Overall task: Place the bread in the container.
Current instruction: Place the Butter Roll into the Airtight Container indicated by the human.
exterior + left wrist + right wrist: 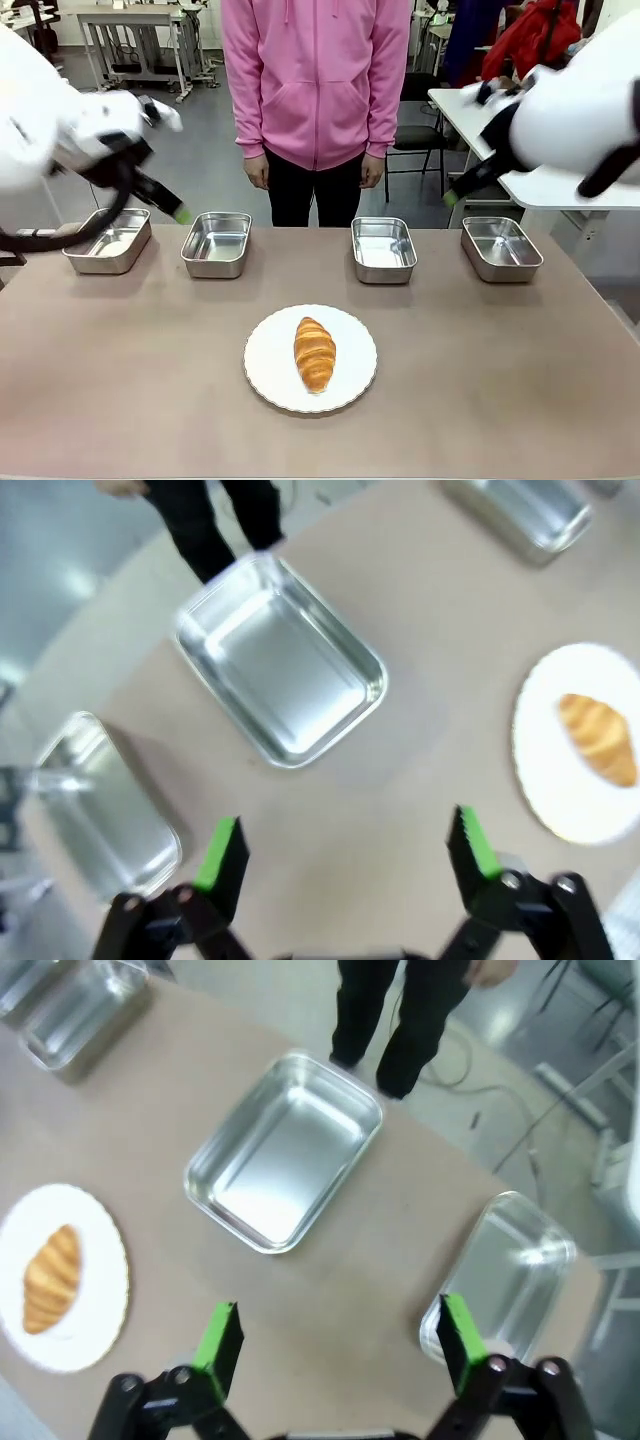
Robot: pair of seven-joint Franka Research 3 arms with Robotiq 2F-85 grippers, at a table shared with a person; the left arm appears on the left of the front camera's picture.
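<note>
The bread (315,353), a golden-brown croissant, lies on a round white plate (268,365) at the table's near middle. Several shiny steel trays that look alike stand in a row behind it; which one is the container I cannot tell. My left gripper (178,210) hovers above the table between the two left trays (110,240) (217,243). In its wrist view the left gripper (347,848) is open with nothing between its fingers, and the croissant (600,738) lies far right. My right gripper (451,197) hangs between the two right trays (383,249) (500,247); its own view shows this gripper (340,1332) open, with the croissant (52,1278) at left.
A person in a pink hoodie (316,80) stands at the far edge, hands down at the sides. The brown table (500,400) has free room around the plate. A white table (560,185) and chairs stand behind at the right.
</note>
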